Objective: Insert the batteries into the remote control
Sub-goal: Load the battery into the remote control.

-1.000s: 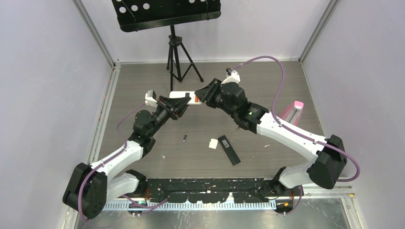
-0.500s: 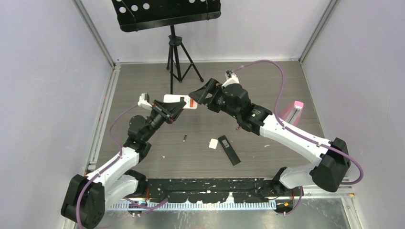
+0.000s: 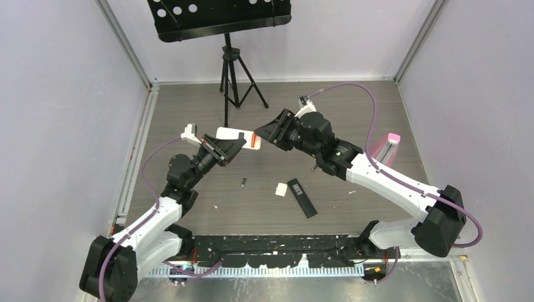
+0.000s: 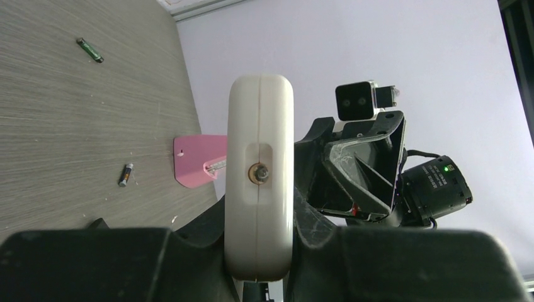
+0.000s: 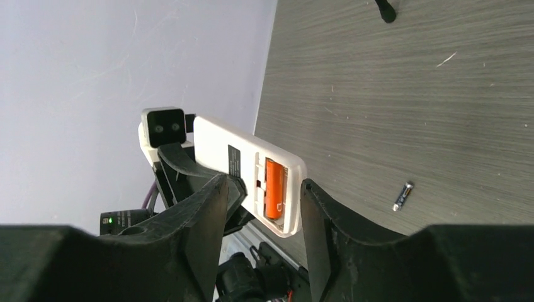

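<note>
Above the table (image 3: 352, 119), in the top view, the left gripper (image 3: 236, 143) clamps a white remote (image 3: 227, 133) in mid-air. The right gripper (image 3: 258, 134) is at the remote's far end, fingers apart. A dark battery (image 3: 244, 182), a white cover (image 3: 281, 189) and a black remote (image 3: 302, 197) lie on the table.

Left wrist: the white remote stands pinched edge-on, and a green battery (image 4: 90, 50) lies far off.

Right wrist: an orange battery (image 5: 275, 189) sits in the white remote's open compartment, framed by the parted fingers.
</note>
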